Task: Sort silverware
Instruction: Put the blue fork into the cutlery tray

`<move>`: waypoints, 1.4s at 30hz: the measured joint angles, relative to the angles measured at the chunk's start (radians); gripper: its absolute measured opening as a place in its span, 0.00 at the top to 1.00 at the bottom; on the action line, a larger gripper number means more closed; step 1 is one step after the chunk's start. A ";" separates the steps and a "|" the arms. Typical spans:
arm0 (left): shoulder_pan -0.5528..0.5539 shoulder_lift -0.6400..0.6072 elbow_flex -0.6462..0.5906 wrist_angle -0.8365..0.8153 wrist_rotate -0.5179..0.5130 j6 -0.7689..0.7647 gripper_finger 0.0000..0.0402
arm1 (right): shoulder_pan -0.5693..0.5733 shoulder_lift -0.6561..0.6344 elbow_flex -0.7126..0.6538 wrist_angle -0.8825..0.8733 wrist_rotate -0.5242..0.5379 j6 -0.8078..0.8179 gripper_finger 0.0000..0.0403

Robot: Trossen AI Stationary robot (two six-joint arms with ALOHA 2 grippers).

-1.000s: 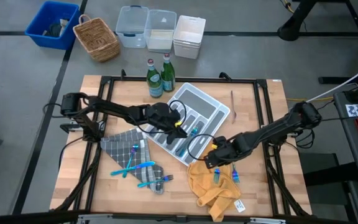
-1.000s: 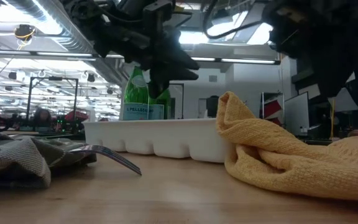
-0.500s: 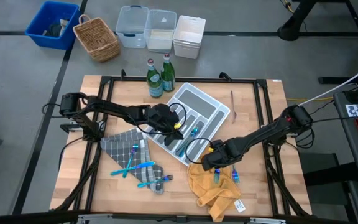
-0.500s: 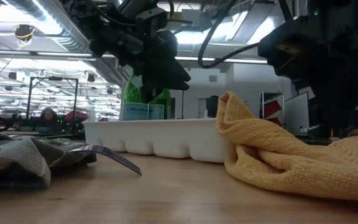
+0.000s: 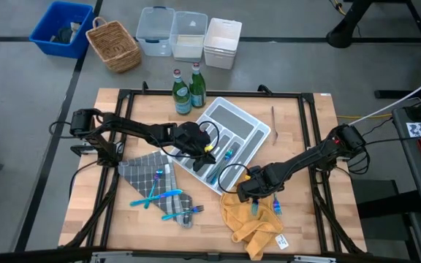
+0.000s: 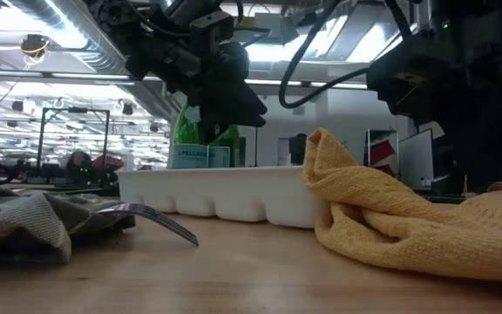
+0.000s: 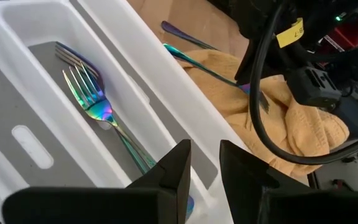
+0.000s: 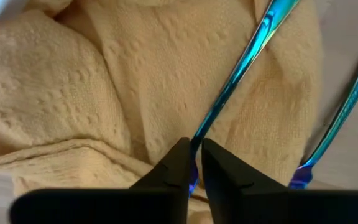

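Across the wooden table (image 5: 298,131), largest first: white divided tray (image 5: 229,142) at centre, grey cloth (image 5: 141,172) to its left, yellow cloth (image 5: 243,215) below its right corner. Silverware was split three ways: some in the tray's slots, a cluster (image 5: 168,203) on the grey cloth, one piece (image 5: 256,207) on the yellow cloth and one just right of it.

Left gripper (image 5: 205,145) hung over the tray, fingers slightly parted and empty; iridescent forks (image 7: 95,106) lay in the slot beneath. Right gripper (image 8: 192,163) sat down on the yellow cloth, fingers nearly closed around a slim teal handle (image 8: 238,81); whether it truly gripped, probably but not certain.

Risk, as I judged it: the fingers could pinch cloth with the handle and drag it along, or the thin handle could slip sideways out.

Only the right wrist view showed that pinch; overhead, the arm hid it. Low view showed a fork (image 6: 151,218) on the grey cloth, nothing of the grasp
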 joint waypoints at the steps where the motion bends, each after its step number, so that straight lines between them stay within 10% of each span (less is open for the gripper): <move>1: 0.000 0.000 0.000 -0.001 0.000 0.000 0.81 | 0.000 0.000 0.000 0.000 -0.005 0.000 0.88; 18: 0.000 0.000 0.000 -0.002 0.000 0.009 0.81 | 0.000 0.026 0.000 0.015 -0.006 0.001 0.69; 42: 0.000 0.000 0.000 -0.001 0.000 0.010 0.81 | -0.001 0.024 -0.058 0.080 -0.033 -0.003 0.98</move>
